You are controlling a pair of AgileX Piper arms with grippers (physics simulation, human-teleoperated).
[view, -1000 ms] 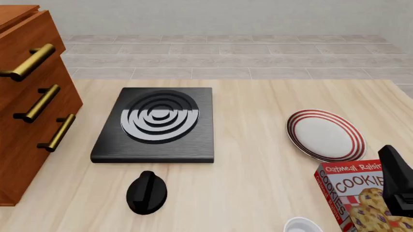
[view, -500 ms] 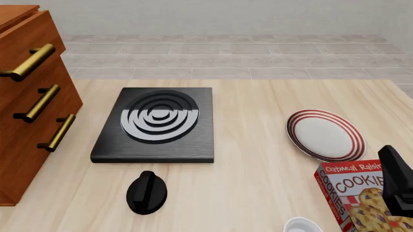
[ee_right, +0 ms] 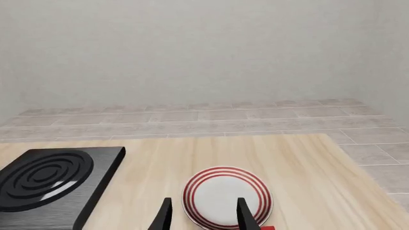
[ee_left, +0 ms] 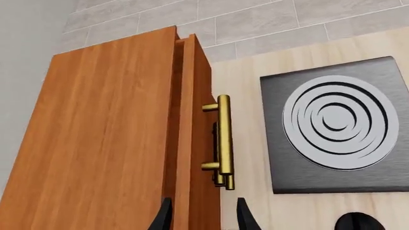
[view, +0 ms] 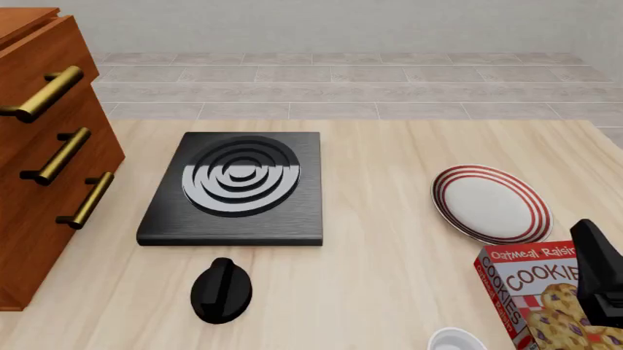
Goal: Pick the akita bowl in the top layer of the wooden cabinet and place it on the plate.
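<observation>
Pale wood table (view: 389, 240) is backed by grey tiled floor and a plain wall. At 9 o'clock in the front view the cabinet (view: 39, 168) is seen with three brass handles; its top layer (view: 44, 69) is closed, and the bowl cannot be seen in any view. A black stove (view: 236, 188) is set left of centre, a black knob (view: 222, 289) at 6 o'clock. The plate (view: 492, 203) lies at 4 o'clock, bare, near a cookie box (view: 530, 295). The left gripper (ee_left: 203, 215) is held above the cabinet's front edge, fingers parted, nothing between them. The right gripper (ee_right: 203, 215) is raised, aimed forward over the plate, fingers parted and empty; its arm (view: 602, 273) is seen at the lower right
</observation>
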